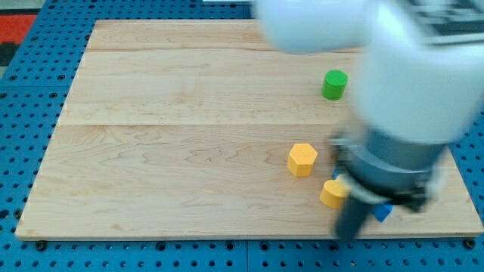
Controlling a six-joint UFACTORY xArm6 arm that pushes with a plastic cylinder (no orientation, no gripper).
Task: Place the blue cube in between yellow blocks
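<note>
A yellow hexagonal block (302, 159) lies right of the board's middle. A second yellow block (332, 194) lies below and right of it; its right side is covered by the arm. A small part of the blue cube (383, 213) shows just right of the dark rod, near the board's bottom edge. The rod runs down between the second yellow block and the blue cube; my tip (349, 236) is blurred and sits left of the blue cube and below the second yellow block.
A green cylinder (333, 85) stands near the view's top right. The large white and grey arm body (408, 98) hides much of the right side of the wooden board (189, 128). Blue pegboard surrounds the board.
</note>
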